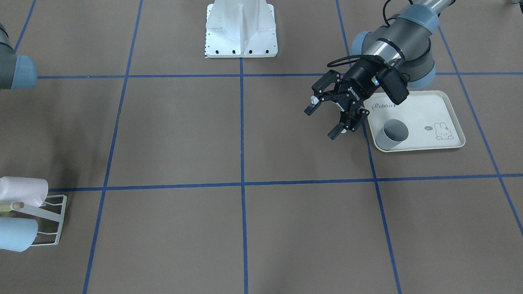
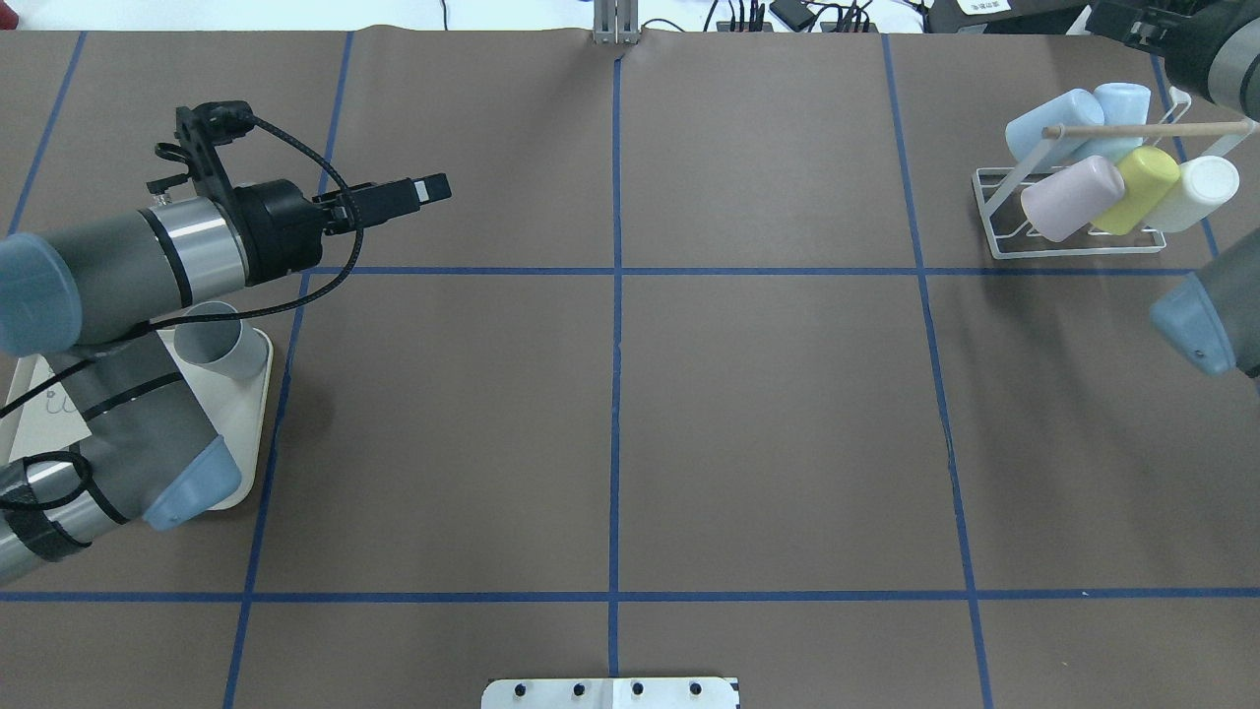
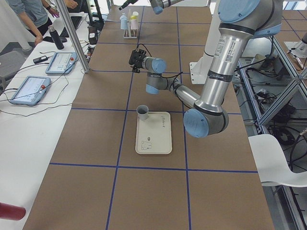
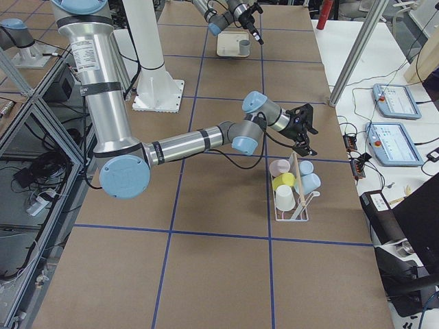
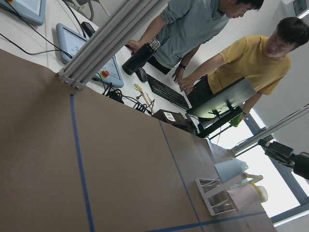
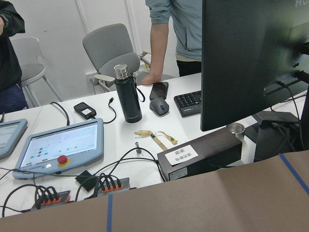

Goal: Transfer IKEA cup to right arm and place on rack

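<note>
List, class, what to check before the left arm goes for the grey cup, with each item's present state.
1. Left gripper open: ok.
2. Grey cup upright on the tray, nothing touching it: ok.
3. Gripper lined up over the cup: not ok, it hangs off to the tray's side.
4. Free prong on the rack: cannot tell, five cups sit there.
5. Right gripper open: ok.
</note>
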{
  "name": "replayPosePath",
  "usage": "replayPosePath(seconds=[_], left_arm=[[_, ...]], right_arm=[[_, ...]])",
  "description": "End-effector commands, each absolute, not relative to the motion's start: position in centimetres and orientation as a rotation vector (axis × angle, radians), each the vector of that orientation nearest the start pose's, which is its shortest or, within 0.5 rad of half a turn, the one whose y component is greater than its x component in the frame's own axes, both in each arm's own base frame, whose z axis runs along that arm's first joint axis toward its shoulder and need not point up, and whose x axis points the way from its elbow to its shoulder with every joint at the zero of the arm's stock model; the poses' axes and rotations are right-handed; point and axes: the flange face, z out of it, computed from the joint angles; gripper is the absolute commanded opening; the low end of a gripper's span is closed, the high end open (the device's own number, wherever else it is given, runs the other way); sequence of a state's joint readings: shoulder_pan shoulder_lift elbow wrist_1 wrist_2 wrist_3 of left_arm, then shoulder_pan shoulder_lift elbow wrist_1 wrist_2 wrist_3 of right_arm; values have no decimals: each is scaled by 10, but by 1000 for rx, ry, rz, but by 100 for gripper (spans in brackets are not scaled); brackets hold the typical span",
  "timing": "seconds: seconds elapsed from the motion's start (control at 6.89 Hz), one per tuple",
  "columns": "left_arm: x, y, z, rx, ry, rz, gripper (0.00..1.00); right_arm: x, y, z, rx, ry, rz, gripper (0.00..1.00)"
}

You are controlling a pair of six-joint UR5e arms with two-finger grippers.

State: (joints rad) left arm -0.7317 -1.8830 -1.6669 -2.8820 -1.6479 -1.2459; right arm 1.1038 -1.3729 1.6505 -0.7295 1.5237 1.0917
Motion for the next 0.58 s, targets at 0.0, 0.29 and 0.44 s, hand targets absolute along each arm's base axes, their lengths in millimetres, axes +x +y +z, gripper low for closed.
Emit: replayPosePath(seconds=[0.0, 0.29, 0.44], left_arm=[[287, -508, 339, 891, 1308, -118, 100], [216, -499, 422, 974, 1052, 65, 100], [197, -493, 450, 985, 965, 133, 100]], right_arm=[[-144, -571, 384, 814, -802, 560, 100], [-153, -551, 347, 768, -850, 529, 100], [-159, -537, 328, 740, -879, 501, 100]])
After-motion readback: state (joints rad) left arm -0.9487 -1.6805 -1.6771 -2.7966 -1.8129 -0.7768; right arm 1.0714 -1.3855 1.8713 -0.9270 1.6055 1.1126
